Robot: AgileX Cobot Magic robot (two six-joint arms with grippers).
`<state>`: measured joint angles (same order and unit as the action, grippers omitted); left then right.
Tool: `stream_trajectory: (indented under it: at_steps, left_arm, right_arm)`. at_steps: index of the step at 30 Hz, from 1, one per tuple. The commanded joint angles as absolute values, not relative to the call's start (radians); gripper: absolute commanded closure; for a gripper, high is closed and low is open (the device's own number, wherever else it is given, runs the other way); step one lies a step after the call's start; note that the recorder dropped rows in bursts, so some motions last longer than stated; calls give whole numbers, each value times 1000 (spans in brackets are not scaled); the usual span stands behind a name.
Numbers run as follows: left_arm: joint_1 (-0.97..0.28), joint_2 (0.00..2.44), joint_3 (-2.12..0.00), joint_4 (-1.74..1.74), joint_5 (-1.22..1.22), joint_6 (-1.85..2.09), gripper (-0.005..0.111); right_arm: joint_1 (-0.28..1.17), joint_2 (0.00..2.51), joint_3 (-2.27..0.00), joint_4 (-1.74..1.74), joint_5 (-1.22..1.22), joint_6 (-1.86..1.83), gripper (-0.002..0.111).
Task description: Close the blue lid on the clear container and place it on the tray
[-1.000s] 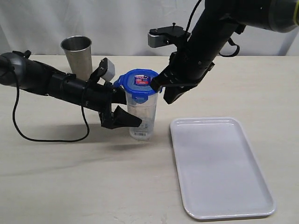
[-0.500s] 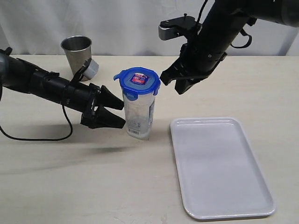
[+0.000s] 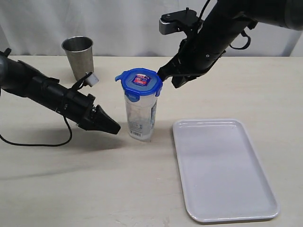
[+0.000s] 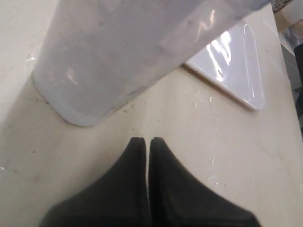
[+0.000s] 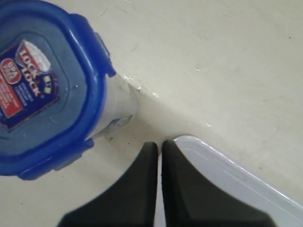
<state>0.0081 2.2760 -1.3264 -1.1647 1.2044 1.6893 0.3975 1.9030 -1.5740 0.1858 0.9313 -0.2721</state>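
Observation:
The clear container [image 3: 140, 116] stands upright on the table, left of the tray [image 3: 222, 168]. The blue lid [image 3: 139, 83] sits on its mouth, with side flaps sticking out. My left gripper [image 3: 115, 129] is shut and empty, low beside the container's base, a short gap from it. In the left wrist view the container's base [image 4: 109, 61] lies just beyond the shut left gripper [image 4: 147, 140]. My right gripper [image 3: 164, 77] is shut and empty, hovering next to the lid's right edge. In the right wrist view the lid [image 5: 42, 90] and the tray's corner [image 5: 236, 175] show by the right gripper [image 5: 159, 144].
A steel cup [image 3: 79, 56] stands at the back left, behind my left arm. A black cable [image 3: 33, 142] loops on the table under that arm. A white backdrop closes the far side.
My left gripper has let go of the container, drawn back to the left and shut. My right gripper has risen slightly and shifted a little beside the lid's right edge.

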Motion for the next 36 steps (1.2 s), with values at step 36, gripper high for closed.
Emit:
stream_trajectory:
  at_steps: [36]
  left_arm:
    - [-82, 2271, -1279, -1364, 1178, 1773, 107]
  right_arm:
    - [351, 1714, -1185, 513, 359, -520, 104]
